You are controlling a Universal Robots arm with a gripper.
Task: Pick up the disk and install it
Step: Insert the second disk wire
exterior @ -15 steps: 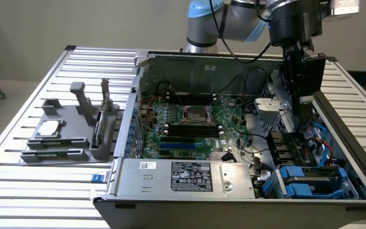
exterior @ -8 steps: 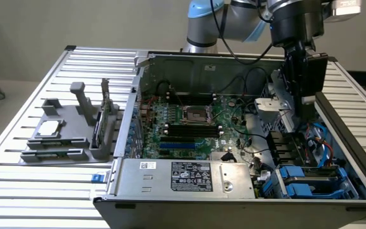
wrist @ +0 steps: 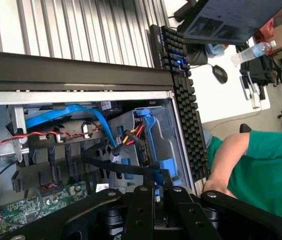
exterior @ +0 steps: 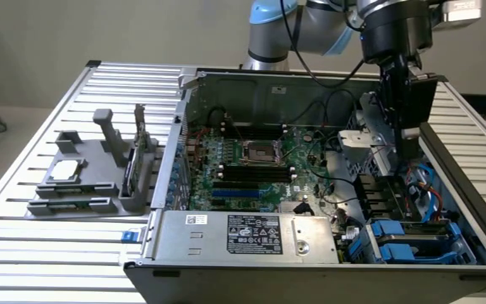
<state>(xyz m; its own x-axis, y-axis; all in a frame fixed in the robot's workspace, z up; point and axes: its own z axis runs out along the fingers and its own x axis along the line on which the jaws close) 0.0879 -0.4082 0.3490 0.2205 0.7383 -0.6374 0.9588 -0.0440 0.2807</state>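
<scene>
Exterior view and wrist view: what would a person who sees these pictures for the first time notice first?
First, the open computer case on the slatted table, with its green motherboard exposed and a grey power-supply box at its near edge. Next, the black gripper reaching down into the case at the exterior view's right, above the blue-railed drive bays. In the wrist view, a person's green sleeve is beside a keyboard.

1. The arm [exterior: 311, 25] is built of silver-grey tubes, with light blue caps at the joints.
2. A black cable [exterior: 298, 44] is run along it.
3. A black cylinder is fitted above the black gripper [exterior: 405, 130].
4. In the wrist view, black linkage bars [wrist: 145, 215] joined by round silver screws are seen.
</scene>
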